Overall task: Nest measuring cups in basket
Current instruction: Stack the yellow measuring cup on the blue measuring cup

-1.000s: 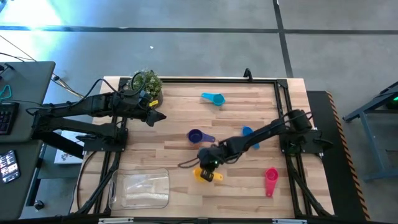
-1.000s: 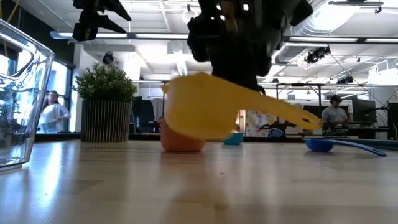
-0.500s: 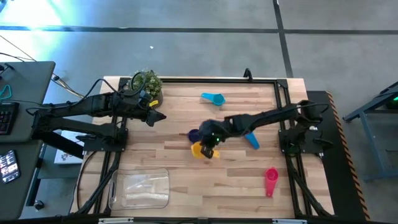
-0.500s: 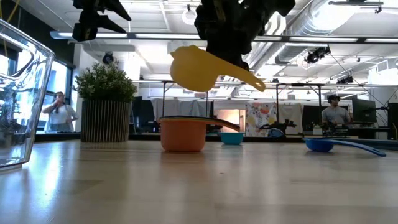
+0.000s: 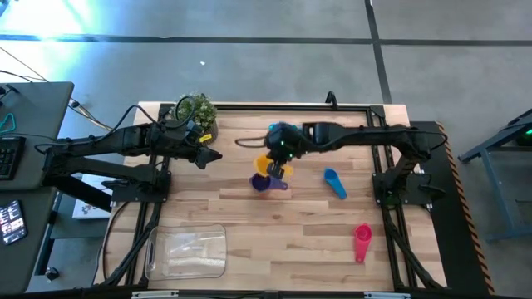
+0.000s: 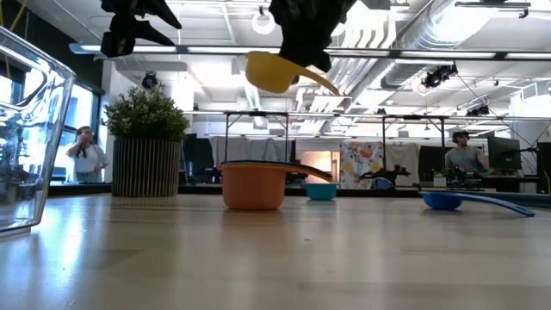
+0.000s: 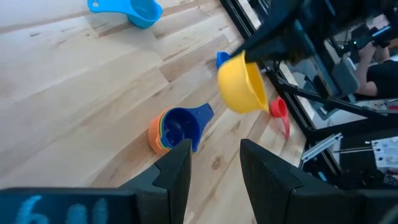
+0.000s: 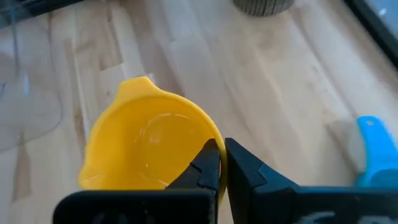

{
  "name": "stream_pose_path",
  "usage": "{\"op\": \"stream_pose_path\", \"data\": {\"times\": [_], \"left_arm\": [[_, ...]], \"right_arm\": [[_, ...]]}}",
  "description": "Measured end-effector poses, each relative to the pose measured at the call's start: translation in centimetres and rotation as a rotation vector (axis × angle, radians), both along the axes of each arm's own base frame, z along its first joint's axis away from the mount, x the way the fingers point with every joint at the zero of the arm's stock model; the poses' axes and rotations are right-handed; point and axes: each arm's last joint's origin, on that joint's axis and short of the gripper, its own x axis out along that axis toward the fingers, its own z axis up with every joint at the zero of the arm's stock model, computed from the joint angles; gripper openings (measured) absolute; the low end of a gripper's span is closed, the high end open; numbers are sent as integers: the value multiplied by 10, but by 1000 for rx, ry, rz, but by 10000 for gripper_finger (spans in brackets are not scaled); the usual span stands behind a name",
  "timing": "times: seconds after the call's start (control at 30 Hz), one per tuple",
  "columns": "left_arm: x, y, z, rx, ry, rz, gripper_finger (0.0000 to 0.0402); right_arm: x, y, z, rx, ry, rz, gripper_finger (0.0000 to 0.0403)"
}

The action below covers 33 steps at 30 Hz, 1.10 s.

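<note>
My right gripper (image 5: 278,156) is shut on the yellow measuring cup (image 8: 149,149), high above the table beside a stack of nested cups (image 7: 176,127), orange outermost and dark blue on top. That stack (image 6: 254,185) stands on its base mid-table. A light blue cup (image 7: 134,9) lies near the far edge, a blue cup (image 5: 334,183) to the right, and a red cup (image 5: 362,241) near the right front. The clear basket (image 5: 185,251) sits at the near left. My left gripper (image 7: 214,162) is open and hangs over the far left by the plant. My right gripper pinches the yellow cup between its two fingers (image 8: 208,163) at the rim side (image 8: 205,140) where the handle (image 6: 323,82) leaves the bowl. It comes from above, slanting in from the table's right. The cup (image 6: 275,71) is lifted clear, slightly tilted.
A small potted plant (image 5: 195,110) stands at the far left corner, close to my left gripper (image 5: 209,155). Bare wood lies between the basket and the cup stack. The basket's wall (image 6: 26,129) rises at the near left. People show in the room beyond the table.
My right gripper has carried the yellow cup from low over the near middle of the table toward the far edge and upward. The cup has risen from just above the tabletop to well above the orange stack, which has stayed put.
</note>
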Motion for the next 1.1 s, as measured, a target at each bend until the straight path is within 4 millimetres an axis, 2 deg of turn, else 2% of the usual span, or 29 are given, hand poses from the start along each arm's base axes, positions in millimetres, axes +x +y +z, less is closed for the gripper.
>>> {"op": "stream_pose_path", "data": {"times": [0.17, 0.3, 0.73, 1.1], "left_arm": [[0, 1, 0, 20, 3, 20, 129], [0, 1, 0, 21, 3, 22, 129], [0, 1, 0, 21, 3, 22, 129], [0, 1, 0, 21, 4, 22, 129]], "right_arm": [[2, -11, -2, -2, 12, -17, 1], [10, -11, -15, 18, 44, 17, 0], [35, 8, -66, 71, 154, 88, 0], [48, 11, -92, 73, 179, 95, 0]]}}
